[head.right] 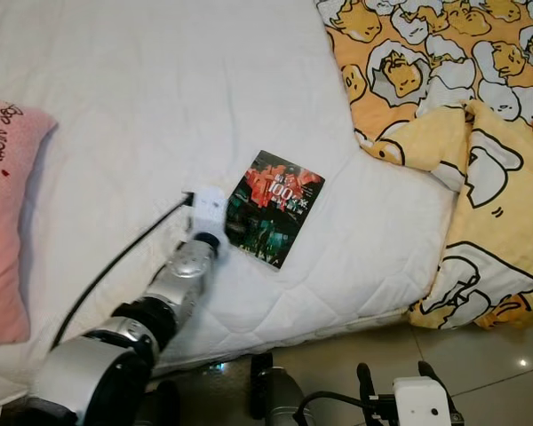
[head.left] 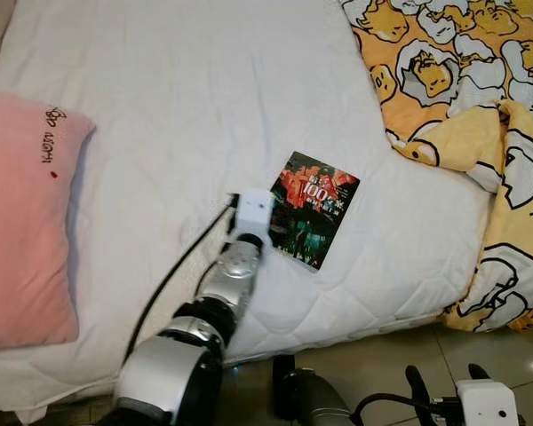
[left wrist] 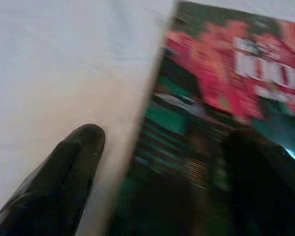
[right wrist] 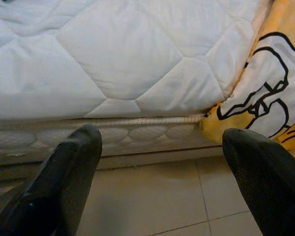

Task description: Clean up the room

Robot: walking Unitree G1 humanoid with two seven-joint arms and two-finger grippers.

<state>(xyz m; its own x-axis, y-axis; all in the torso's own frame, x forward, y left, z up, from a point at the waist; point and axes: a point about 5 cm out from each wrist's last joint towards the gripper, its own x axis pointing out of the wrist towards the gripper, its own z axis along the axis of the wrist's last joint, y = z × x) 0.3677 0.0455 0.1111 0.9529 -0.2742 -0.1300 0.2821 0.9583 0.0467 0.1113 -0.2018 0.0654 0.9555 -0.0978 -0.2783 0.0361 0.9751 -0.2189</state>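
Left gripper is reaching over the bed to the book, which is lying flat on the white quilt near the bed's front edge, between the pink pillow and the yellow blanket. In the left wrist view the fingers are spread wide, straddling the book's edge: one fingertip is sitting on the quilt just beside the book, the other is over the cover. Nothing is gripped yet.

Right gripper is hanging in front of the bed, a little above mattress height, fingers apart and empty, facing the mattress side where the blanket is draping down.

Progress looks early. The book is not yet picked up, so the grasp itself is the step in hand. Judging by the scene, still left: closing on the book, lifting it, putting it away somewhere. The blanket is lying rumpled and spilling off the bed corner, so it probably needs straightening too. The pillow is looking roughly in place.
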